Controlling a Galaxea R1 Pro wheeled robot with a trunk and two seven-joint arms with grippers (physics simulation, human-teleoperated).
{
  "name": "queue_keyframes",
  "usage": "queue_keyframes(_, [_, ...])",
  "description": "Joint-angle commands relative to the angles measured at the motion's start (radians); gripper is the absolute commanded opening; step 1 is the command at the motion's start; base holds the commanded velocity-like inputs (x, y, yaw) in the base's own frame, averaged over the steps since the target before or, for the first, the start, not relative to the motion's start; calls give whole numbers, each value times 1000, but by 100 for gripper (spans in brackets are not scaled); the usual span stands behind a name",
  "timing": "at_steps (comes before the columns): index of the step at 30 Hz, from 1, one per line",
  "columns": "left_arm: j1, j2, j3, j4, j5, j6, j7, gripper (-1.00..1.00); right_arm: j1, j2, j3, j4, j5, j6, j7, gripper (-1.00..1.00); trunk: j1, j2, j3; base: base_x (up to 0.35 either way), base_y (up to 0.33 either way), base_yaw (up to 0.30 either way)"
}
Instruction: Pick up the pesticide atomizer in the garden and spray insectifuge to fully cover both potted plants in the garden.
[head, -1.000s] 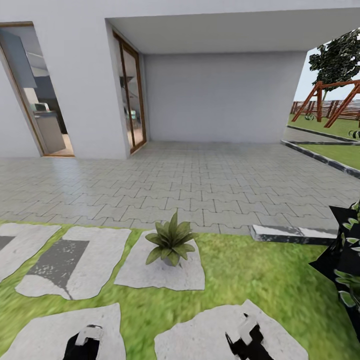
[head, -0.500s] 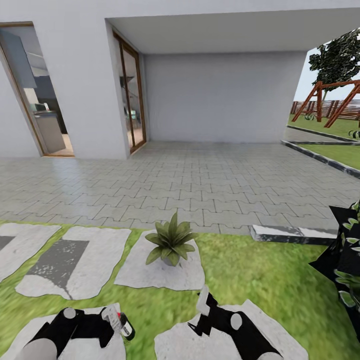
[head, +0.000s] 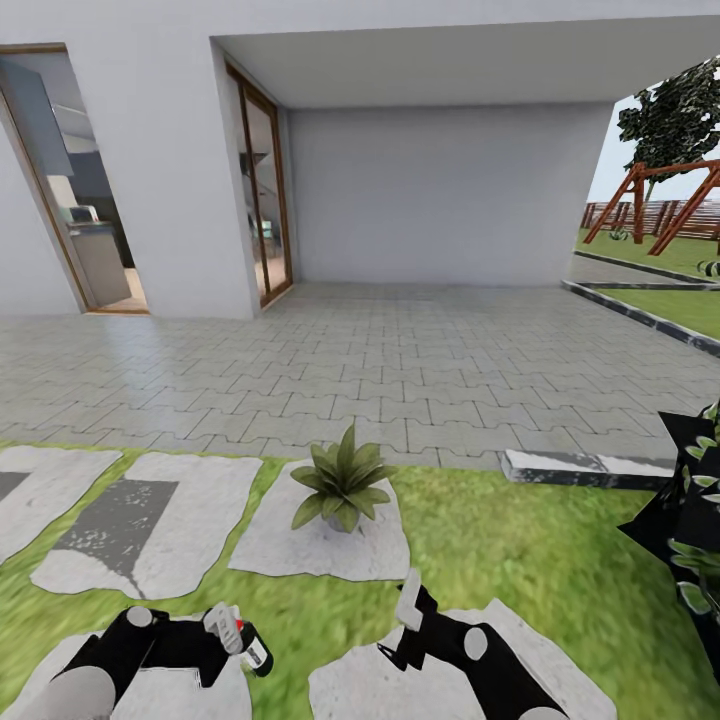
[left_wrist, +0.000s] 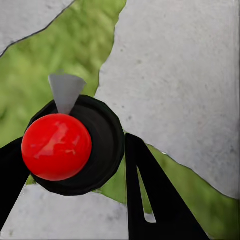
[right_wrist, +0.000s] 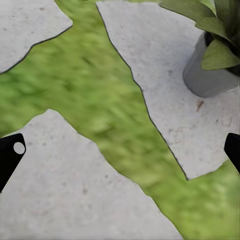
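With the left gripper (head: 222, 640) clamped on the pesticide atomizer (head: 245, 638) near the potted plant (head: 342, 484), we judge aiming the nozzle comes next.

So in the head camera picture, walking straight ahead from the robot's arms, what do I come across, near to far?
Pesticide atomizer in the left gripper, potted plant on its stepping stone, grey paving, then the white back wall.

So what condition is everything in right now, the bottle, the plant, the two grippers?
Spray bottle: held off the ground, tilted, in the left gripper.
Potted plant: upright on a stepping stone.
Left gripper: shut on the bottle.
Right gripper: open, holding nothing.
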Motion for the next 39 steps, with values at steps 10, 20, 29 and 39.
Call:
queue_keyframes(10, [-58, -19, -40, -5, -36, 25, -62, -100, -1, 1, 7, -57, -27, 6, 53, 100, 0, 0, -1, 0, 0, 0])
queue_keyframes(20, [-84, -26, -147, -11, -36, 69, -104, -100, -1, 1, 258, -498, -351, 316, 299, 100, 0, 0, -1, 0, 0, 0])
queue_keyframes(29, [-102, -41, -231, -13, -36, 82, -115, -100, -1, 1, 268, -496, -363, 351, 305, 100, 0, 0, -1, 0, 0, 0])
queue_keyframes(39, [-157, -59, -315, -13, -37, 167, -172, -100, -1, 1, 269, -480, -355, 388, 307, -100, 0, 0, -1, 0, 0, 0])
